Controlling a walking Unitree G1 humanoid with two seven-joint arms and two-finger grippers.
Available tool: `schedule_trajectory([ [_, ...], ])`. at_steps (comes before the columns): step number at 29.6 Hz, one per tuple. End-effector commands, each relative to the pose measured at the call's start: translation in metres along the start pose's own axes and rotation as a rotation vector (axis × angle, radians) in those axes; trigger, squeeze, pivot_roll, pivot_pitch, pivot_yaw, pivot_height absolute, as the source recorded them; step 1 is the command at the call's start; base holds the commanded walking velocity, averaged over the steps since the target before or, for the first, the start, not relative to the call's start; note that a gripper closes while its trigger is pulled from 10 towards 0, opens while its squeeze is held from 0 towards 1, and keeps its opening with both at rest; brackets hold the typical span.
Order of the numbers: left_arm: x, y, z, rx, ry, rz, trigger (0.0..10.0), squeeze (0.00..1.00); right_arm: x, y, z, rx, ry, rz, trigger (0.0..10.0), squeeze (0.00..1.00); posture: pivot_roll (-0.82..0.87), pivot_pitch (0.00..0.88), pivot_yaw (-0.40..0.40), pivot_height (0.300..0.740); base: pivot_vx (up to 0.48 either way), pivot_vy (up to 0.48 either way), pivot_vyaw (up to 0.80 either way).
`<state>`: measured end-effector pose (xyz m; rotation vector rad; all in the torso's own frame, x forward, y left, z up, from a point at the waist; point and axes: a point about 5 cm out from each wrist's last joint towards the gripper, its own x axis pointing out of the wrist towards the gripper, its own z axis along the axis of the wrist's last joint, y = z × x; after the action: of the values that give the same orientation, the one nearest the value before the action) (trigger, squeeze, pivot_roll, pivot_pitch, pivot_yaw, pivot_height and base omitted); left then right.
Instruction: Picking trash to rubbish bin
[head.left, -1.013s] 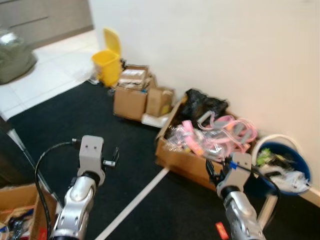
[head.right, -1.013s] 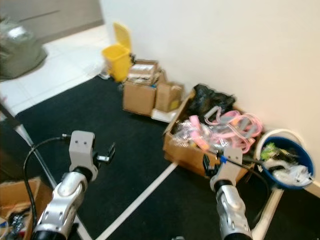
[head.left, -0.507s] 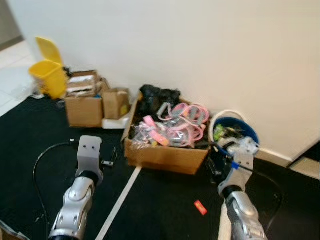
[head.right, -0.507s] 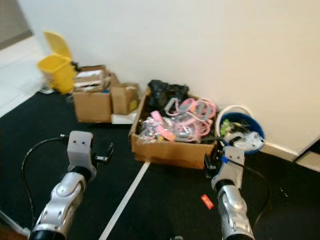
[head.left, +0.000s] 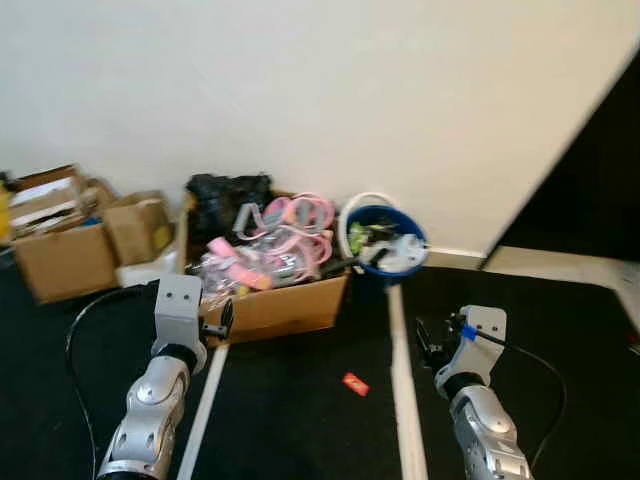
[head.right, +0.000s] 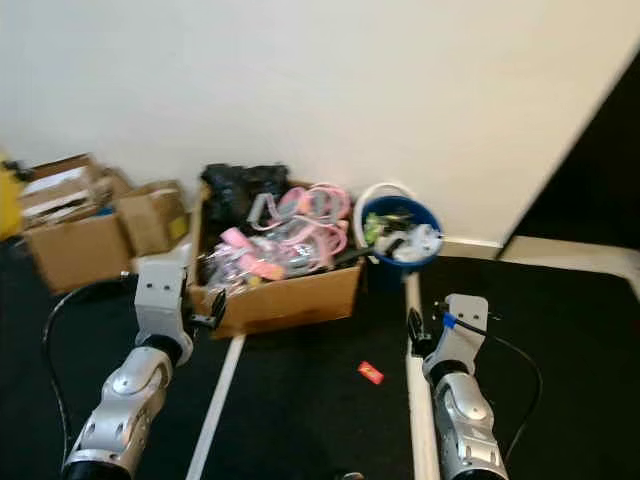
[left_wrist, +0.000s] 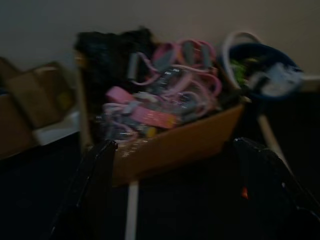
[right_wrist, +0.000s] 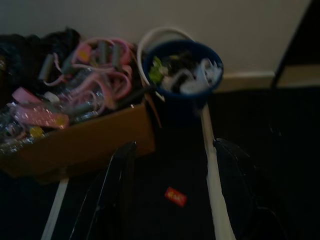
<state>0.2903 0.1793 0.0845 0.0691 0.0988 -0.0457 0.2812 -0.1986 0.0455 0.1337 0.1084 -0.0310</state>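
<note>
No readable writing. Red wrapper (head.left: 354, 384) lies on black floor (head.left: 300, 420) before the blue bin (head.left: 385, 250) – bin full of trash, beside cardboard box (head.left: 285, 300) of pink straps. Left pincer (left_wrist: 172, 165) and right pincer (right_wrist: 172, 165) – both released, hovering empty.

left tool (head.left: 226, 322): raised, fingers apart | right tool (head.left: 424, 345): raised, fingers apart

Home storage corner: cluttered cardboard boxes (head.left: 270, 300), dark carpet (head.left: 300, 420).

No legible text or labels anywhere.
</note>
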Motion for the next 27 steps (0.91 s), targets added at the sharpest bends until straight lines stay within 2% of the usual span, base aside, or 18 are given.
schedule_trajectory([
  [1, -0.0023, -0.002, -0.006, -0.008, 0.027, -0.005, 10.0, 0.0, -0.0025, -0.0021, -0.004, 0.005, 0.021, -0.016, 10.0, 0.0, 0.03, 0.137, 0.017, 0.74, 0.0, 0.0, -0.8],
  [12, -0.0008, -0.002, -0.0052, -0.018, 0.023, 0.002, 10.0, 0.0, -0.0011, -0.003, -0.0027, 0.007, 0.022, -0.018, 10.0, 0.0, 0.03, 0.132, 0.014, 0.74, 0.0, 0.0, -0.8],
  [16, -0.0008, 0.0013, -0.0062, -0.055, 0.032, 0.043, 10.0, 0.0, -0.0021, -0.0056, -0.0028, 0.01, 0.023, -0.03, 10.0, 0.0, 0.03, 0.138, 0.01, 0.74, 0.0, 0.0, -0.8],
  [27, -0.0015, 0.0007, -0.0066, -0.037, 0.03, 0.038, 10.0, 0.0, -0.0013, -0.0056, -0.0024, 0.006, 0.026, -0.026, 10.0, 0.0, 0.03, 0.134, 0.007, 0.74, 0.0, 0.0, -0.8],
])
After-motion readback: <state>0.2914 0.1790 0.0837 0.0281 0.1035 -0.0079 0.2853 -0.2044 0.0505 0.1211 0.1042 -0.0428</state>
